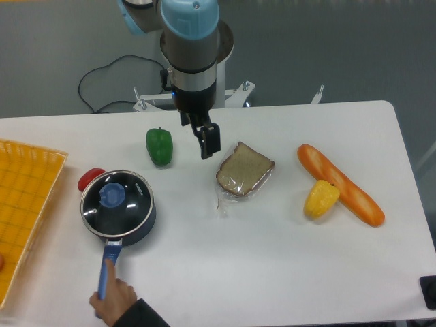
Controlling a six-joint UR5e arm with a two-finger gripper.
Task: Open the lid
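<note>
The lid point(117, 202) sits closed on your saucepan point(139, 228) near the table's point(272, 272) left edge, a hand point(112, 295) holding its handle at the front edge. Right of it, the gripper point(208, 142) hangs near the back edge; whether its jaws are parted, you cannot tell.
</note>
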